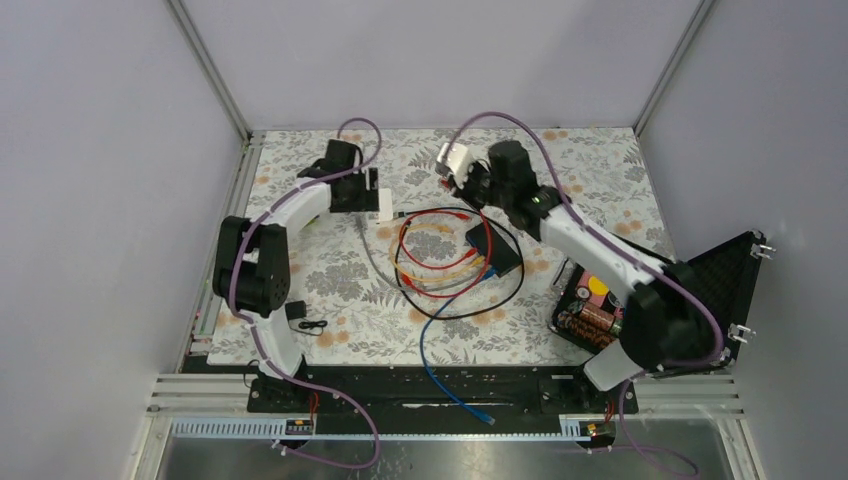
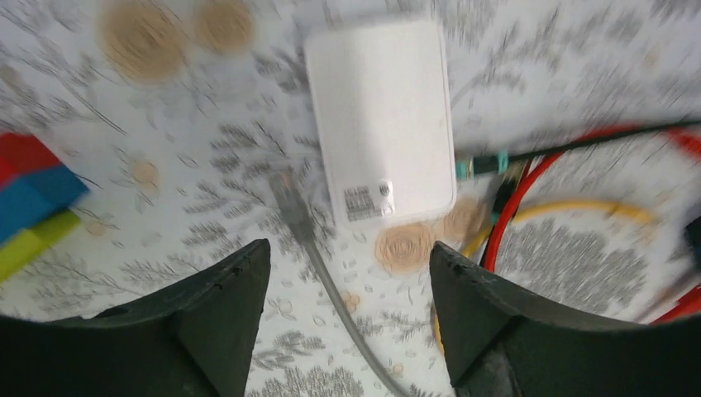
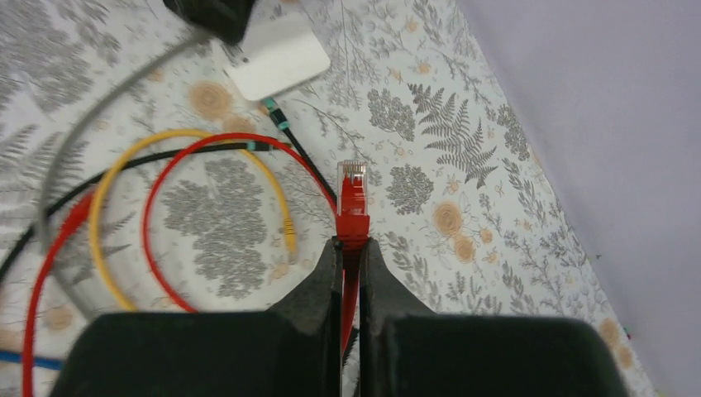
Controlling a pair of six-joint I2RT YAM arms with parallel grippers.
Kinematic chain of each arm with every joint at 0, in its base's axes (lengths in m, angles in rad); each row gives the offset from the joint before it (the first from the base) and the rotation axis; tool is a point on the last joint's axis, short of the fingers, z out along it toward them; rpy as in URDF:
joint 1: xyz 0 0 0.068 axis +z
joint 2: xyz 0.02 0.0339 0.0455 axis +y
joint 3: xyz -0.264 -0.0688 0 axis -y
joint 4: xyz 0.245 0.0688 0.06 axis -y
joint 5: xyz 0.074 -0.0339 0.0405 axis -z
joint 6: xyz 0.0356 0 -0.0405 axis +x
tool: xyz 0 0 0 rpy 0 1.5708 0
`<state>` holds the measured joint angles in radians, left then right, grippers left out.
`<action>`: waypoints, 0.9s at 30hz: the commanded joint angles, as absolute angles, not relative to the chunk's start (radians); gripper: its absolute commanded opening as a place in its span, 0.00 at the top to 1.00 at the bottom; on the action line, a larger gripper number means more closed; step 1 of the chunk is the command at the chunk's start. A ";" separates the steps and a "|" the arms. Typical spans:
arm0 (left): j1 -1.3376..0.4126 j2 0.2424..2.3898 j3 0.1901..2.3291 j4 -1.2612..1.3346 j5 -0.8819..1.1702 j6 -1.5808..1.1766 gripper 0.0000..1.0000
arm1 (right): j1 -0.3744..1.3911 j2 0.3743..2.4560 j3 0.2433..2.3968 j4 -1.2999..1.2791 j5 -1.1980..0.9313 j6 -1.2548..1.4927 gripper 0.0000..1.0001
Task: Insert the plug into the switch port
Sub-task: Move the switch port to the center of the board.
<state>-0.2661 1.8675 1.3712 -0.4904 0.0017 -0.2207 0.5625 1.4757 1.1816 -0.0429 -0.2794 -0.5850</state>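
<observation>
Left tool (image 2: pixel 347 248): jaws spread, empty, hovering over white box (image 2: pixel 380 116) and grey cable (image 2: pixel 302 223).
Right tool (image 3: pixel 351 246): clamped just behind red plug (image 3: pixel 353 184), tip left free for insertion.
Switch (image 1: pixel 495 250): flat on table (image 1: pixel 600 170), well apart from plug.

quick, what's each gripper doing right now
left gripper: open, holding nothing
right gripper: closed on the red plug

No legible text anywhere; only a blurred label (image 2: pixel 366 201) on the white box (image 2: pixel 380 107).
</observation>
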 commanded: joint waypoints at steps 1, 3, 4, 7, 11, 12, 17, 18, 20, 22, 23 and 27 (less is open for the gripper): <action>-0.139 1.802 1.342 -0.244 0.171 -0.366 0.31 | 0.558 1.721 1.460 -0.237 -0.251 -0.762 1.00; -0.102 1.851 1.367 -0.191 0.257 -0.375 0.33 | 0.558 1.833 1.582 -0.268 -0.247 -0.791 1.00; -0.093 1.881 1.396 -0.205 0.293 -0.364 0.34 | 0.558 1.876 1.617 -0.270 -0.249 -0.804 1.00; -0.090 1.984 1.506 -0.273 0.342 -0.330 0.34 | 0.557 1.986 1.695 -0.269 -0.257 -0.853 1.00; -0.090 2.125 1.661 -0.377 0.395 -0.326 0.32 | 0.559 2.121 1.761 -0.270 -0.221 -0.922 1.00; -0.091 2.158 1.676 -0.384 0.418 -0.330 0.31 | 0.560 2.142 1.772 -0.270 -0.208 -0.942 1.00; -0.092 2.257 1.747 -0.386 0.519 -0.359 0.31 | 0.547 2.215 1.817 -0.299 -0.177 -1.036 1.00; -0.092 2.268 1.752 -0.377 0.549 -0.363 0.32 | 0.544 2.231 1.835 -0.323 -0.182 -1.044 1.00; -0.098 2.285 1.759 -0.357 0.600 -0.364 0.32 | 0.539 2.257 1.870 -0.356 -0.193 -1.047 1.00; -0.109 2.294 1.762 -0.344 0.643 -0.347 0.33 | 0.535 2.279 1.887 -0.361 -0.206 -1.053 1.00; -0.115 2.294 1.761 -0.341 0.652 -0.335 0.34 | 0.533 2.291 1.898 -0.362 -0.212 -1.053 1.00; -0.119 2.295 1.746 -0.330 0.672 -0.304 0.33 | 0.532 2.325 1.923 -0.351 -0.250 -1.045 1.00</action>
